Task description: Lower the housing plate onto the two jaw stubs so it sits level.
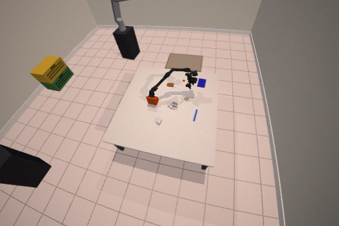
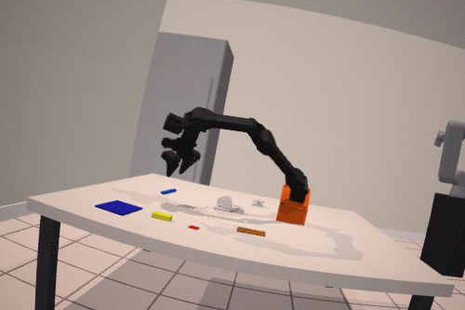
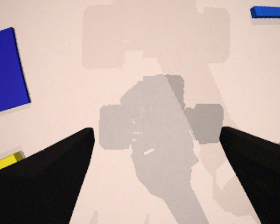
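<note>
A pale grey-white cluster of parts [image 1: 173,106] [image 2: 225,203] lies on the table [image 1: 135,138] [image 2: 395,263] in front of the arm's base. In the exterior view it has a raised rounded part and a lower flat part beside it. A smaller whitish piece [image 1: 158,121] [image 2: 259,203] lies apart from it. Which of these is the housing plate, and how the jaws sit, is too small to tell. My gripper [image 1: 191,85] [image 2: 175,174] [image 3: 159,133] is open and empty, pointing down high above the table, well away from both. Neither shows in the wrist view.
A dark blue square [image 1: 201,83] [image 2: 118,208] [image 3: 11,72], a yellow block [image 2: 162,216] [image 3: 9,161], a small red piece [image 1: 184,80] [image 2: 193,227], a brown-orange block [image 1: 170,85] [image 2: 251,232] and a blue bar [image 1: 195,115] [image 2: 168,191] [image 3: 266,12] lie on the table.
</note>
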`<state>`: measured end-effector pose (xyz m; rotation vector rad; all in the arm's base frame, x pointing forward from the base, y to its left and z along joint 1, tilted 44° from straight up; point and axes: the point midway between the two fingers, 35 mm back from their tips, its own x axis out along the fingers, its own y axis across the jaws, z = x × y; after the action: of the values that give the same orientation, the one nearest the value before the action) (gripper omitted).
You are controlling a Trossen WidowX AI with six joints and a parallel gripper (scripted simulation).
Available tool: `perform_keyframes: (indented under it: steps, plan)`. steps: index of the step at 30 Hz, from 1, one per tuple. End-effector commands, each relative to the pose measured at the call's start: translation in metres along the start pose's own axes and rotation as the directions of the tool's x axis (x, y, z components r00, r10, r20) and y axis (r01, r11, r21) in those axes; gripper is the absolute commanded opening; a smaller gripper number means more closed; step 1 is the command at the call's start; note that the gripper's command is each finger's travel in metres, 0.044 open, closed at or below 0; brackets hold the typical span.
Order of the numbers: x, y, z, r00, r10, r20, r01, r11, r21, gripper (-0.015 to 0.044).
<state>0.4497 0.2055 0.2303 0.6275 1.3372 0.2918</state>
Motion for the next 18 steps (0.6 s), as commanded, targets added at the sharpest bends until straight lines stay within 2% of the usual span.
perform_keyframes:
  steps: [1, 4, 12, 18]
  plan:
    - [0.000, 0.000, 0.000, 1.000, 0.000, 0.000, 0.000, 1.000, 0.000, 0.0426]
    - [0.006, -0.023, 0.012, 1.000, -0.026, -0.002, 0.026, 1.000, -0.008, 0.0440]
    - [0.025, -0.142, 0.051, 0.991, -0.125, -0.038, 0.124, 0.991, -0.044, 0.0440]
    - [0.032, -0.244, 0.059, 0.980, -0.174, -0.092, 0.168, 0.983, -0.071, 0.0440]
